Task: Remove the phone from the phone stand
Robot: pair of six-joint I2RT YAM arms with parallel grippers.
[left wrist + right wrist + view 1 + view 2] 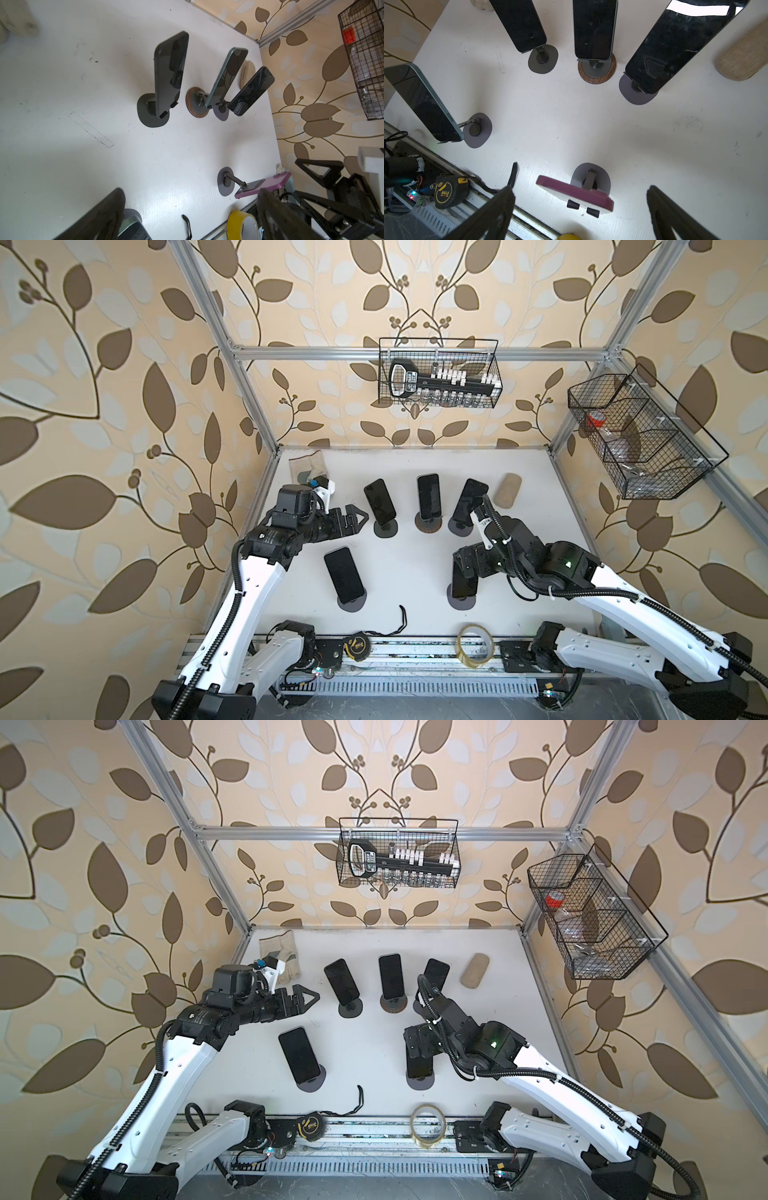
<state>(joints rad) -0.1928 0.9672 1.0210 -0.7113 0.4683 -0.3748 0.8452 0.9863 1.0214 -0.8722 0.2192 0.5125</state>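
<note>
The right claw [580,189] hovers over the purple-backed phone [464,587] at the near right of the white counter [415,564]. Its black fingers [500,205] are spread wide on either side of the phone and touch nothing. The phone leans on its round grey stand [603,178], dark screen facing up in both top views. The left claw [362,517] is likewise released and empty, held just beside the far-left dark phone [379,502]. Another dark phone [344,574] leans on a stand at near left, and two more stand in the far row. A yellow-and-black tape measure [356,645] and a yellow tape roll [476,646] sit at the front rail [415,649].
</note>
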